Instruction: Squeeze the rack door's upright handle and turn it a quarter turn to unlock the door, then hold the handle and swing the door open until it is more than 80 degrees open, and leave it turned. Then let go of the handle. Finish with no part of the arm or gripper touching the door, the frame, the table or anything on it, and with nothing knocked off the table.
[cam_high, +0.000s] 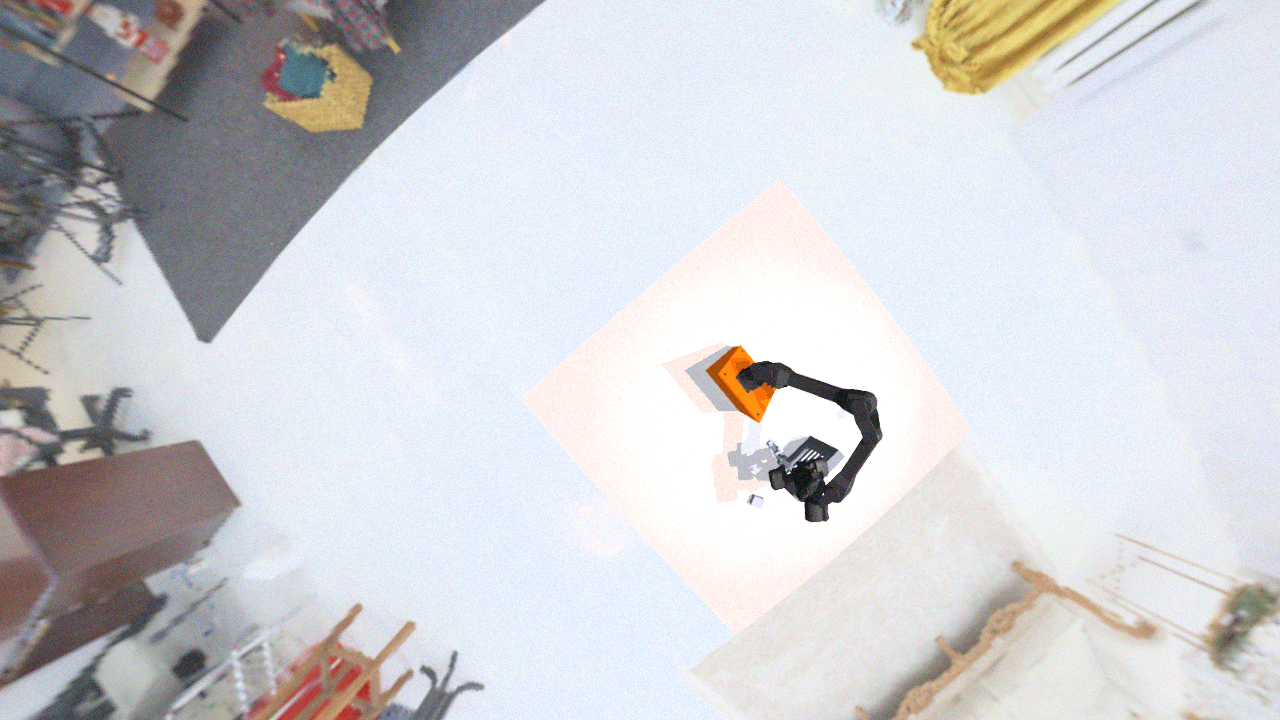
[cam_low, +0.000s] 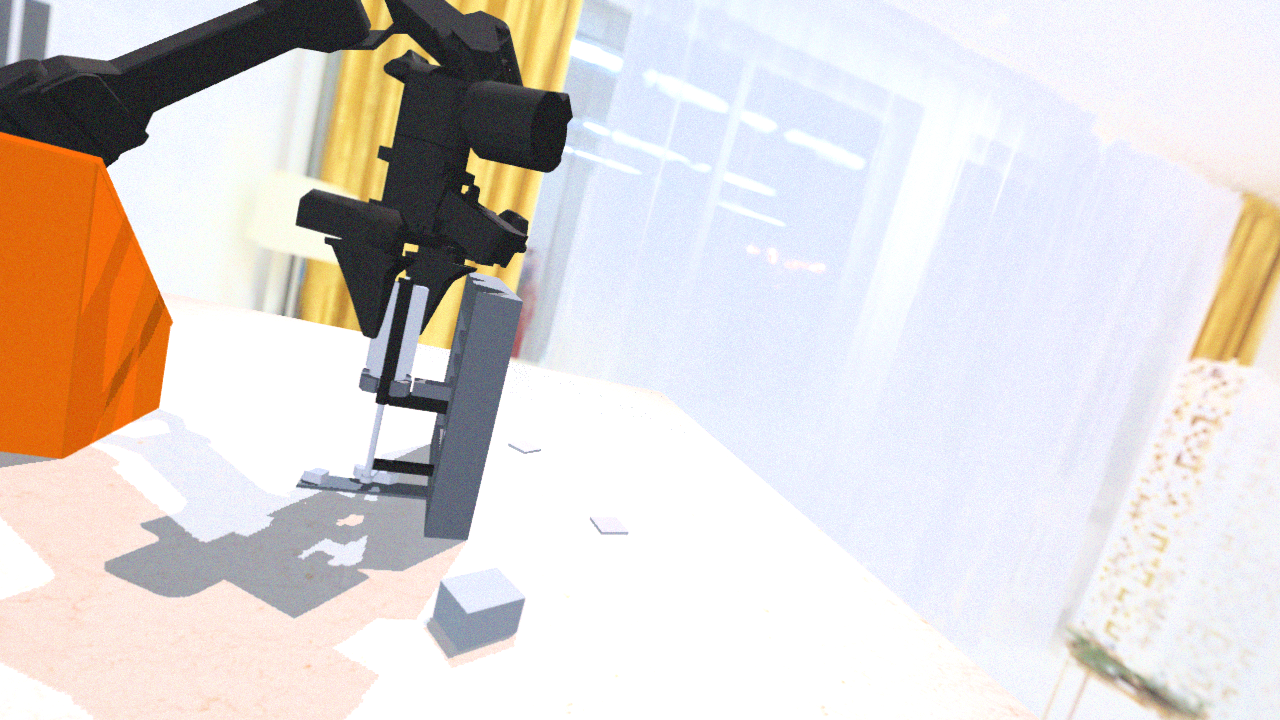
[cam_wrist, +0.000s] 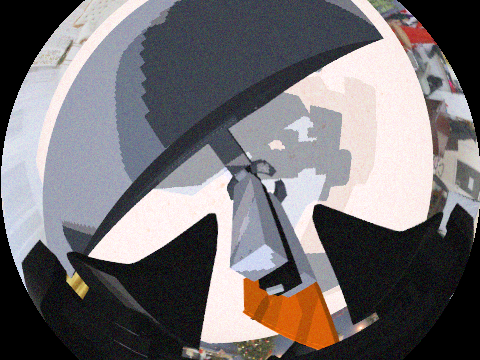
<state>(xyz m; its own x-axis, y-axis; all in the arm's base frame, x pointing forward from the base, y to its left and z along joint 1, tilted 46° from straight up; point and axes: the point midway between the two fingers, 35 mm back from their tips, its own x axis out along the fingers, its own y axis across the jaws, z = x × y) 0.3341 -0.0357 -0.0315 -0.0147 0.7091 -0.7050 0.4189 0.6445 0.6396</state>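
Observation:
The dark grey rack (cam_high: 828, 449) (cam_low: 478, 411) (cam_wrist: 240, 65) stands upright on the table. The handle (cam_low: 404, 322) (cam_wrist: 247, 220) is upright, light grey with a black strip, and stands out from the rack's face on black brackets (cam_low: 420, 402). A thin rod (cam_low: 376, 438) runs down below it. My gripper (cam_low: 397, 334) (cam_wrist: 267, 216) points down with its fingers apart, one on each side of the handle's upper part. The wrist view shows a gap on both sides of the handle. The arm hides much of the rack from above, and the door's angle cannot be told.
The orange block (cam_high: 742, 385) (cam_low: 44, 295) (cam_wrist: 295, 312) under the arm's base stands beside the rack. A small grey block (cam_high: 757, 500) (cam_low: 480, 608) lies near the rack's foot. Two thin pale tiles (cam_low: 525, 447) (cam_low: 609, 525) lie behind it on the table (cam_high: 608, 385) (cam_low: 760, 582).

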